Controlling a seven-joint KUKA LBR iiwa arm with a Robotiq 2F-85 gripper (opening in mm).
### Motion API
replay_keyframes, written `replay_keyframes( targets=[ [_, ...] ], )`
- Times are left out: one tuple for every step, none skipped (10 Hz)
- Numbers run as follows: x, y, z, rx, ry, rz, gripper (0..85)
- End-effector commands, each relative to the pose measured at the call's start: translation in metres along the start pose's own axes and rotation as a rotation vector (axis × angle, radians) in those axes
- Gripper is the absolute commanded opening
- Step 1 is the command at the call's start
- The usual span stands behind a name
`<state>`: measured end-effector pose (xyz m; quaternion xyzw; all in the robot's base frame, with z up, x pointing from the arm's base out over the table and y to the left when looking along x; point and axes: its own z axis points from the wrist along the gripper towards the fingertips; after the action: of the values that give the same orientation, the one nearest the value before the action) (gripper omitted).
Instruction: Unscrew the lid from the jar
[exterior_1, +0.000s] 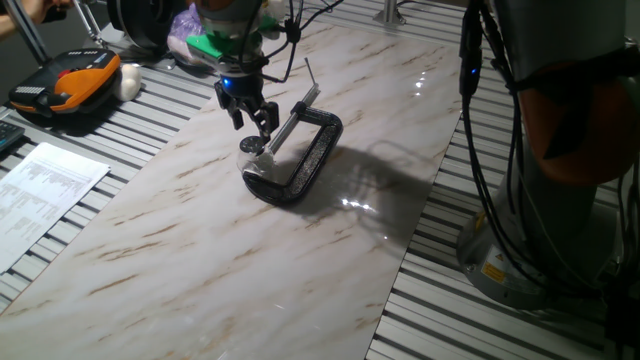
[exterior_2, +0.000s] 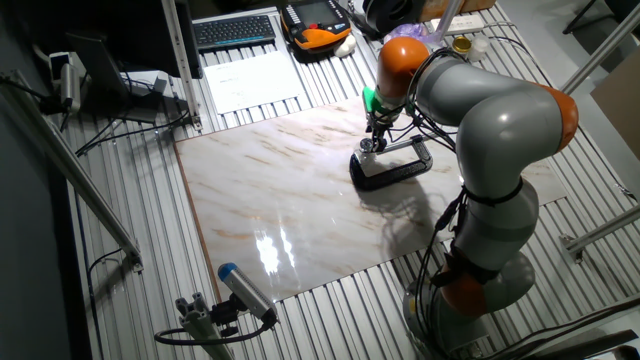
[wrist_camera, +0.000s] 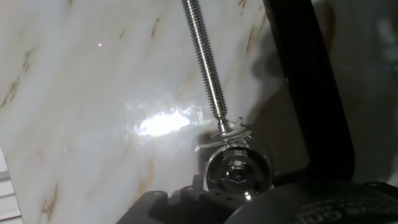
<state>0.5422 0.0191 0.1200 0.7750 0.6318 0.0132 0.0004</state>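
Lid (wrist_camera: 239, 173): round, shiny silver, capping small clear jar (exterior_1: 254, 165) held in black C-clamp (exterior_1: 310, 160). Gripper (exterior_1: 252, 122) just above; fingers spread, pinching nothing.

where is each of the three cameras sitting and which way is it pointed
One fixed view: low beside the marble slab, looking across it at the black C-clamp holding the tiny clear glass jar; shows the two-finger gripper above it and the arm's base at right.
The other fixed view: high up, looking down on the whole slab; shows the grey and orange arm bent over the clamp.
Hand view: on the hand, looking straight down at the round silvery lid beside the clamp's threaded steel screw; only dark, blurred hand parts show at the bottom edge.
Shared: all three show the clamp and slab.
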Motion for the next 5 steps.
replay_keyframes(
  targets=[
    [0.001,0.001,0.002,0.002,-0.001,-0.001,68.0],
    [0.001,0.002,0.005,0.002,0.000,-0.002,68.0],
    [0.002,0.003,0.008,0.000,0.003,-0.004,68.0],
    [0.003,0.005,0.012,0.000,0.003,-0.005,68.0],
    [0.003,0.006,0.016,0.000,0.004,-0.007,68.0]
  ],
)
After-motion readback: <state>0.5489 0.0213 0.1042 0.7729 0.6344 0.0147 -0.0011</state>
